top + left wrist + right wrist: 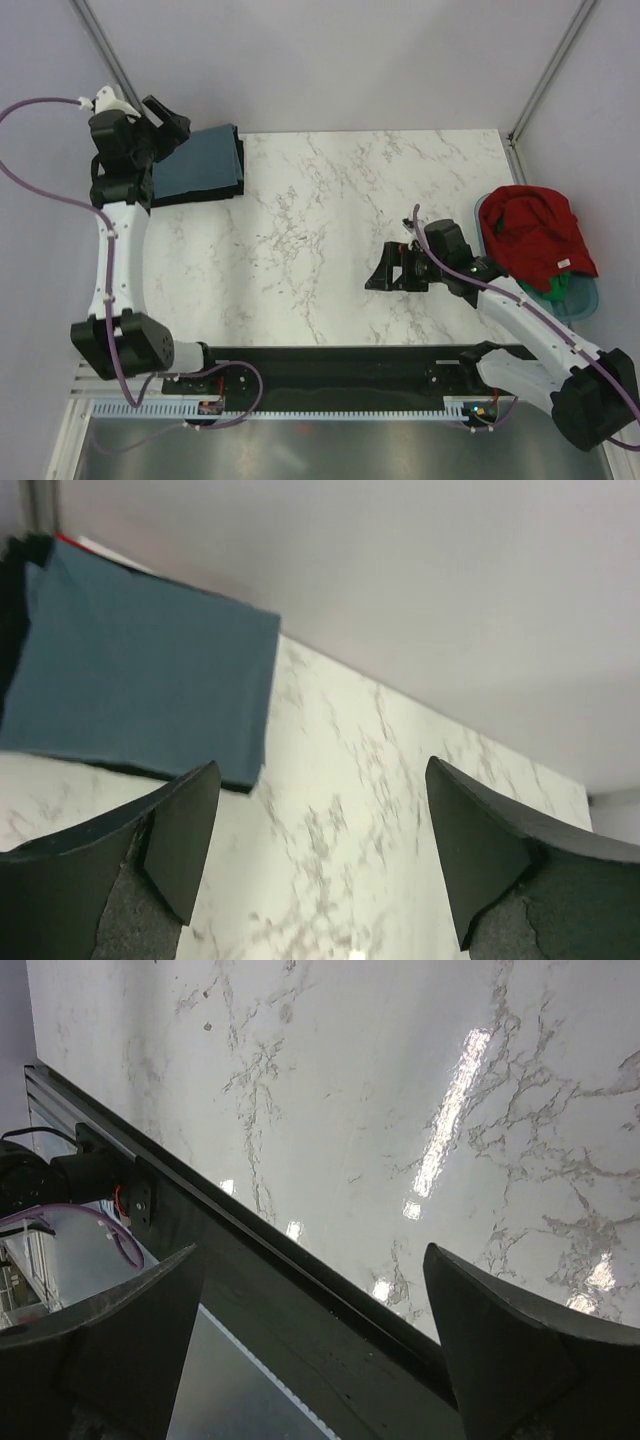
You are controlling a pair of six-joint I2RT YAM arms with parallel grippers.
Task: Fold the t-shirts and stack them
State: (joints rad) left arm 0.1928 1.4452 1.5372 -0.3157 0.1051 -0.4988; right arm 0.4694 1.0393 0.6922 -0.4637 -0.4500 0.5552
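A folded slate blue-grey t-shirt [200, 162] lies on a folded black t-shirt [236, 186] at the table's far left corner; both show in the left wrist view [140, 675]. A crumpled red t-shirt [530, 235] fills the pale blue tub [588, 298] at the right, with a green t-shirt [556, 290] peeking out beneath it. My left gripper [168, 125] is open and empty, raised just left of the folded stack. My right gripper [383, 272] is open and empty above the marble table, left of the tub.
The white marble table [330, 230] stretches between the stack and the tub. A black rail [340, 365] runs along its near edge and shows in the right wrist view [300, 1290]. Grey walls enclose the back and sides.
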